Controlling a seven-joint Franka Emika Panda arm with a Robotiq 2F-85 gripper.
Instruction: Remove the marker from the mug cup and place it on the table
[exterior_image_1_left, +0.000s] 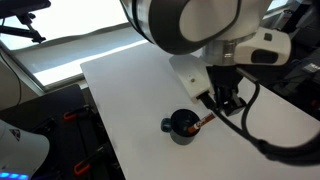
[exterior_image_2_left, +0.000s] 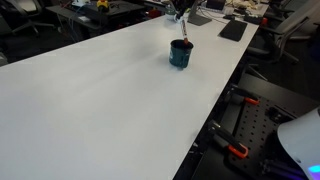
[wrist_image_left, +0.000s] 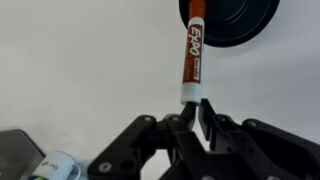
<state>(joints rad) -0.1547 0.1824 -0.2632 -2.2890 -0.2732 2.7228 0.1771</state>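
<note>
The dark mug cup (exterior_image_1_left: 180, 127) stands on the white table (exterior_image_1_left: 130, 90); it shows in both exterior views (exterior_image_2_left: 180, 55) and at the top of the wrist view (wrist_image_left: 240, 25). The reddish marker (wrist_image_left: 192, 55) leans out of the mug, its white end at my fingertips. It is a thin stick in an exterior view (exterior_image_1_left: 204, 120). My gripper (wrist_image_left: 197, 105) is closed to a narrow gap on the marker's white end, beside the mug (exterior_image_1_left: 222, 103). The marker's other end is visible at the mug's opening.
A flat black object (exterior_image_2_left: 232, 30) lies on the table beyond the mug. The table's edge (exterior_image_1_left: 95, 110) runs close to the mug, with dark equipment (exterior_image_1_left: 70, 130) below it. A grey item (wrist_image_left: 20, 150) and a small white one (wrist_image_left: 60, 168) sit at the wrist view's corner.
</note>
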